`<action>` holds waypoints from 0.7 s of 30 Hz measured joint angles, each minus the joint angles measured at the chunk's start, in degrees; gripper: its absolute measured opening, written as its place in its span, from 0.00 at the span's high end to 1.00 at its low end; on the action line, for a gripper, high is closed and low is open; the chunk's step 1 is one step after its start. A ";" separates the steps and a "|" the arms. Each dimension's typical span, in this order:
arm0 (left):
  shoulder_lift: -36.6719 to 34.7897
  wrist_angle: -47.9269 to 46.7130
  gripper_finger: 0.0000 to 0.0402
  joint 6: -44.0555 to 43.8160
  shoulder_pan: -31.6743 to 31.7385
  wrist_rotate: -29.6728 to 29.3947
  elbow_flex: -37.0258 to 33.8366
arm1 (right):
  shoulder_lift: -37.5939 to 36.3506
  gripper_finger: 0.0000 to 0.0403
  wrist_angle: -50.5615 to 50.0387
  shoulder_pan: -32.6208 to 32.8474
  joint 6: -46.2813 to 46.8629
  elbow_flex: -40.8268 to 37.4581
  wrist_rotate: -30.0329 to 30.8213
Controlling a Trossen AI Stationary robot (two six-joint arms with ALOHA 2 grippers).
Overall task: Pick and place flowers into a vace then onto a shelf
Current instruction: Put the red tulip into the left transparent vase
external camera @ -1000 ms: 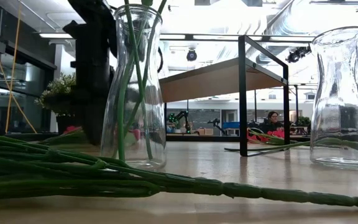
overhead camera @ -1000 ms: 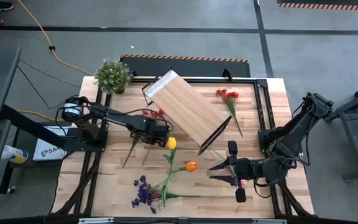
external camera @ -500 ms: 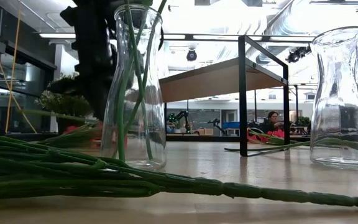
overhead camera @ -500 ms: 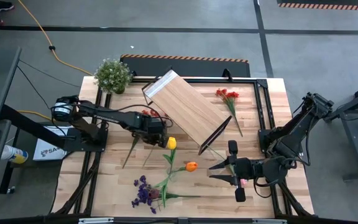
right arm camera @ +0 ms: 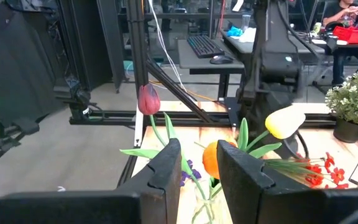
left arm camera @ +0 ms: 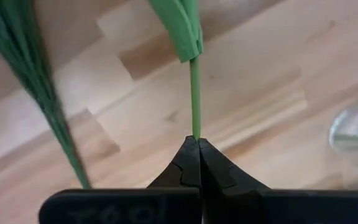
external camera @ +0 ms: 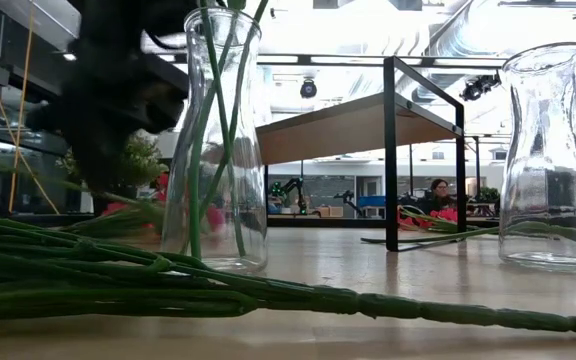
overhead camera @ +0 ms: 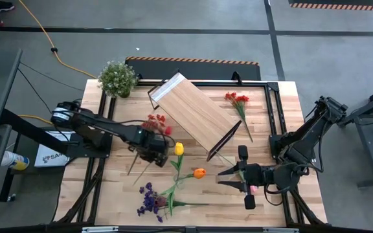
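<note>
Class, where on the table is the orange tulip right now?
In the high view the orange tulip lies near the table's middle front, just below the yellow tulip and left of the right gripper.

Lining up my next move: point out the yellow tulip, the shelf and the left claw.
yellow tulip (overhead camera: 179,149), high view, on its bloom.
shelf (overhead camera: 193,114), high view, middle of the wooden board.
left claw (left arm camera: 195,144), left wrist view, at the fingertips shut on a green stem.
</note>
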 joint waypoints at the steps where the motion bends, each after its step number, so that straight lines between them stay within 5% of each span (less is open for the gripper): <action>1: -0.61 0.01 0.95 -0.76 -0.72 -0.06 0.00 | 0.00 0.77 0.00 -0.12 0.00 0.00 0.22; 21: -16.70 -1.36 0.95 -16.90 -13.08 -9.40 0.15 | 0.02 0.77 0.02 -0.94 0.00 0.00 -0.10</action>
